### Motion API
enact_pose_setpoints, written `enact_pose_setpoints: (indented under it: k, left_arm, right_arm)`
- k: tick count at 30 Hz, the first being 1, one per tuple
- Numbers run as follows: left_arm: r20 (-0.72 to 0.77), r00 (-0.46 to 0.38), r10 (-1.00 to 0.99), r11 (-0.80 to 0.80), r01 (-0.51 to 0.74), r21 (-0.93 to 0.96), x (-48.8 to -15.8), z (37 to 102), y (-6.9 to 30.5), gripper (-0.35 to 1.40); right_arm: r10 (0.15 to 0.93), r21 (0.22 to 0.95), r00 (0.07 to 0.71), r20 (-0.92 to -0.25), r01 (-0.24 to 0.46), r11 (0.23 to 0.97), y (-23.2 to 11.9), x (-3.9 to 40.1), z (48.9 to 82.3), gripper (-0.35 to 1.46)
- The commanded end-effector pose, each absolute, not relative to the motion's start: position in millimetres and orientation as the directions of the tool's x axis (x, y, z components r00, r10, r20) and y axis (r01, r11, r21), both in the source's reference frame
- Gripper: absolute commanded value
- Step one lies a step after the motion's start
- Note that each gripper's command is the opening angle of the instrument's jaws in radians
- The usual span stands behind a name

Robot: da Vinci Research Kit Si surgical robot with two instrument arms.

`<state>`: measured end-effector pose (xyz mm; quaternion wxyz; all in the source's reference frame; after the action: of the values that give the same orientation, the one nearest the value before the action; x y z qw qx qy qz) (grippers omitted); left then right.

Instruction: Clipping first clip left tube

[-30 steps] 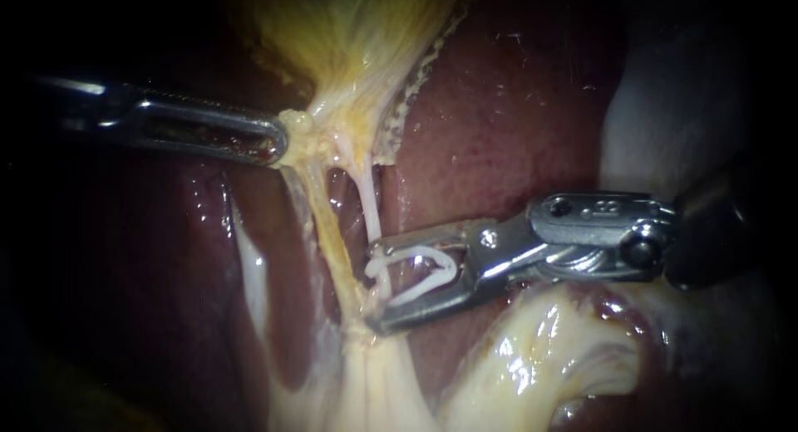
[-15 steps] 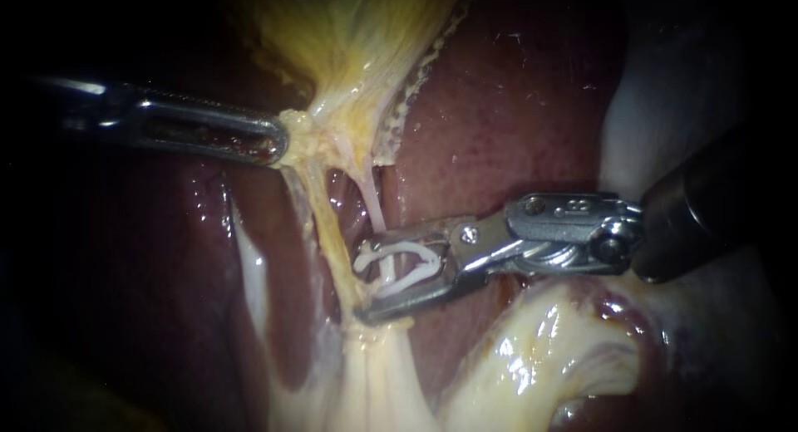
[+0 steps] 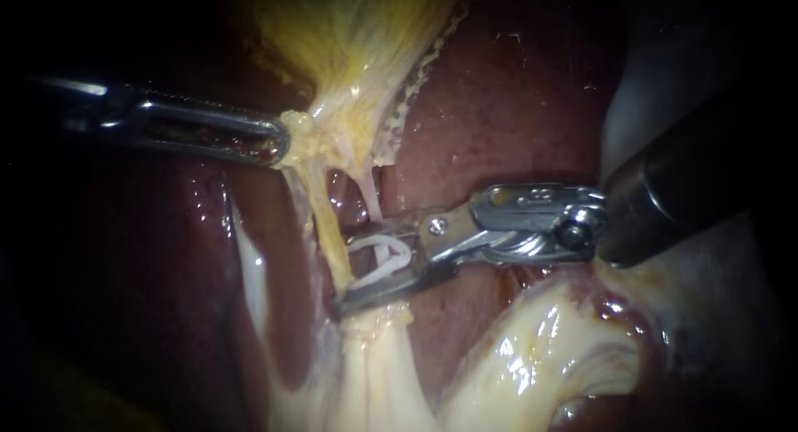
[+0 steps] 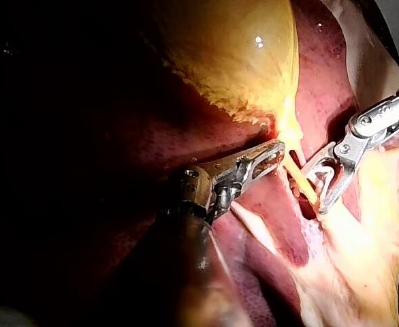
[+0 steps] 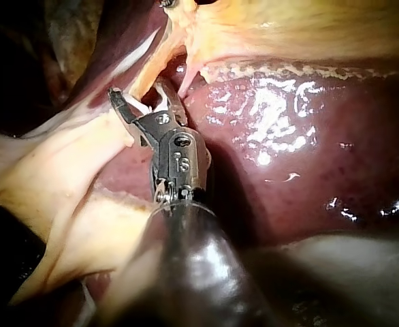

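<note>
Nearest the endoscope, low in its view, a glistening fold of pale fatty tissue (image 3: 532,349) lies over the liver (image 3: 499,108). Just beyond it is the right instrument (image 3: 345,272), one of two in view, its dark shaft coming in from the upper right. Its jaws stand apart and hold a single white clip (image 3: 386,262) between them, each jaw touching one leg of it. The clip's legs are spread, not pressed together.

Two tubes run down from the gallbladder's neck. The left tube (image 3: 328,224), the thicker and yellower one, crosses the mouth of these jaws near their tips, with the lower jaw tip reaching just past it. The right tube (image 3: 371,195), thin and pale, goes in behind the upper jaw, and a pale strand shows inside the clip. Whether the clip already touches the left tube cannot be told. The right wrist view shows the same jaws (image 5: 139,95) ahead of the shaft, at the foot of the tubes.

Farther back, the left instrument (image 3: 283,141) comes in from the left. Its jaws lie together, gripping the yellowish knob of tissue at the neck of the gallbladder (image 3: 349,33). The left wrist view shows that grip (image 4: 278,150), with the gallbladder (image 4: 233,48) beyond it and the right instrument (image 4: 314,192) beside it.
</note>
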<state>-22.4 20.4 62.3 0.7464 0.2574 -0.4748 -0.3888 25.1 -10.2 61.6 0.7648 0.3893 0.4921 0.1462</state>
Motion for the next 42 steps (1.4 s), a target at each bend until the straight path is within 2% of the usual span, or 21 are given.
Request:
enact_pose_setpoints:
  k: [1,9,19,35,42]
  left_arm:
    - [0.508,0.247,-0.825,0.565,0.336,0.754,-22.4,62.3,20.4,-0.35]
    - [0.508,0.247,-0.825,0.565,0.336,0.754,-22.5,62.4,20.4,-0.35]
    - [0.508,0.247,-0.825,0.565,0.336,0.754,-22.5,62.4,20.5,-0.35]
    - [0.507,0.25,-0.825,0.566,0.336,0.753,-22.5,62.5,20.5,-0.35]
    - [0.507,0.253,-0.824,0.566,0.337,0.752,-22.5,62.6,20.4,-0.35]
  right_arm:
    - [0.625,0.752,0.456,-0.633,0.171,0.637,-10.3,25.3,61.5,0.44]
    - [0.709,0.789,0.35,-0.613,0.311,0.529,-10.7,26.2,60.9,0.42]
    - [0.721,0.778,0.321,-0.614,0.403,0.483,-12.4,27.2,58.8,0.41]
    - [0.703,0.766,0.336,-0.627,0.433,0.476,-14.3,27.5,59.0,0.34]
    - [0.712,0.77,0.319,-0.625,0.4,0.497,-14.2,27.5,59.2,0.2]
